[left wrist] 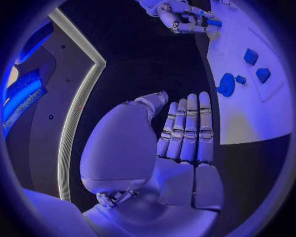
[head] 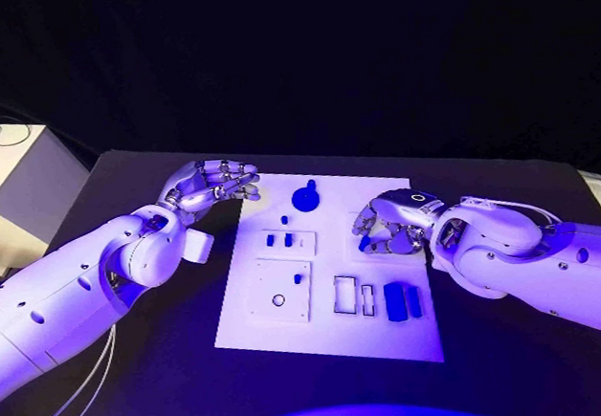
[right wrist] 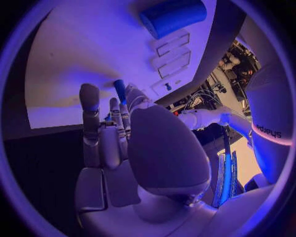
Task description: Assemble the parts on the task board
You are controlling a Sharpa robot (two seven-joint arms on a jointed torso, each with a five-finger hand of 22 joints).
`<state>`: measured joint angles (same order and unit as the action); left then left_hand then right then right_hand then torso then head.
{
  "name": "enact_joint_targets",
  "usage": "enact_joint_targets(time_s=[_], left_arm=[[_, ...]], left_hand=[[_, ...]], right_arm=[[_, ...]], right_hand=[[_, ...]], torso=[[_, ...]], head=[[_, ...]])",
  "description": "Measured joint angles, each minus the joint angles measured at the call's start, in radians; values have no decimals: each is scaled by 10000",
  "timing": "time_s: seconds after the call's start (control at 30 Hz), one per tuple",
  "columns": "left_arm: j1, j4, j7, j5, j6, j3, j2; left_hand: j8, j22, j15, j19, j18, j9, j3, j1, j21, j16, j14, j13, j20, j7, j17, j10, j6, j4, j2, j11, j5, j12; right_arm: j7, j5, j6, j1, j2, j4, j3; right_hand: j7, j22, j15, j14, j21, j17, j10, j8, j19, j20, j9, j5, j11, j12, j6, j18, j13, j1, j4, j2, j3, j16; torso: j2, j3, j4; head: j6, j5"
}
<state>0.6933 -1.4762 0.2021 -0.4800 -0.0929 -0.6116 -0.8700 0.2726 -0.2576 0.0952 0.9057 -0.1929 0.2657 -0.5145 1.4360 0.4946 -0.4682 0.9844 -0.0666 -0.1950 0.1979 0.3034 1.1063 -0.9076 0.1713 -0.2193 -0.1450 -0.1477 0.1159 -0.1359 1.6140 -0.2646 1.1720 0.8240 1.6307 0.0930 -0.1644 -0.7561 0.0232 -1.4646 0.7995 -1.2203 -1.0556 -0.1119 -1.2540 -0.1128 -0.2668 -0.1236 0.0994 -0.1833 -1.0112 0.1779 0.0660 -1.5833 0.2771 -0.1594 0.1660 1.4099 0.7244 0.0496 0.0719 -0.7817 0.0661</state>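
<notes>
looks early: right hand [head: 392,223] pinches a small blue part [right wrist: 120,90] over the task board [head: 393,336]; left hand [head: 211,184] curled, empty. several slots unfilled.

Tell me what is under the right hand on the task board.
The right hand hovers over the task board near its right edge, pinching a small blue part between its fingers. Whatever board surface lies directly beneath the palm is covered, so any slot there cannot be seen.
</notes>
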Motion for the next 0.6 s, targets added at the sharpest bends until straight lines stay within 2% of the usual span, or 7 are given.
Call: enact_joint_targets(time_s=[0.27, 0.4, 0.47, 0.6], left_arm=[[-1, 1, -12, 0, 18, 0, -1], [-2, 1, -20, 0, 26, 0, -2], [-2, 1, -23, 0, 30, 0, -3], [-2, 2, -30, 0, 39, 0, -4]], left_hand=[[0, 9, 0, 0, 0, -9, 27, 0, 0, 16, 0, 0, 0, 0, 11, 0, 0, 27, 0, 0, 0, 0], [0, 9, 0, 0, 0, -9, 27, 0, 0, 16, 0, 0, 0, 0, 11, 0, 0, 27, 0, 0, 0, 0], [0, 8, 0, 0, 0, -9, 27, 0, 0, 16, 0, 1, 0, 0, 11, 0, 0, 27, 0, 0, 0, 0], [0, 8, 0, 0, 0, -9, 27, 0, 0, 16, 0, 1, 0, 0, 10, 0, 0, 27, 0, 0, 0, 0]], right_arm=[[-58, 104, 5, -27, 21, 12, 2], [-63, 122, 5, -35, 31, 20, 2], [-64, 125, 5, -38, 34, 20, 2], [-65, 127, 3, -47, 40, 32, 2]], right_hand=[[34, -21, 0, 0, 0, -4, -27, 0, 0, 0, 23, -87, 27, 64, -141, 0, 1, -41, 46, -41, 210, 21], [119, -203, -112, -2, 84, -81, -642, -78, -58, 58, 35, -321, -64, 64, -426, 0, 27, -38, 113, -44, 732, 58], [154, -265, -121, -11, 116, -109, -891, -78, -76, 77, 38, -335, -113, 64, -477, 1, 34, 57, 108, -138, 978, 96], [191, -372, -196, -14, 190, -143, -1309, -121, -126, 126, 47, -303, -195, 187, -659, -25, 47, 104, 70, -186, 1487, 96]], torso=[[0, 4, 1], [0, 5, 2], [0, 5, 2], [-1, 6, 2]], head=[[-17, 7], [-33, 9], [-35, 5], [-47, -2]])
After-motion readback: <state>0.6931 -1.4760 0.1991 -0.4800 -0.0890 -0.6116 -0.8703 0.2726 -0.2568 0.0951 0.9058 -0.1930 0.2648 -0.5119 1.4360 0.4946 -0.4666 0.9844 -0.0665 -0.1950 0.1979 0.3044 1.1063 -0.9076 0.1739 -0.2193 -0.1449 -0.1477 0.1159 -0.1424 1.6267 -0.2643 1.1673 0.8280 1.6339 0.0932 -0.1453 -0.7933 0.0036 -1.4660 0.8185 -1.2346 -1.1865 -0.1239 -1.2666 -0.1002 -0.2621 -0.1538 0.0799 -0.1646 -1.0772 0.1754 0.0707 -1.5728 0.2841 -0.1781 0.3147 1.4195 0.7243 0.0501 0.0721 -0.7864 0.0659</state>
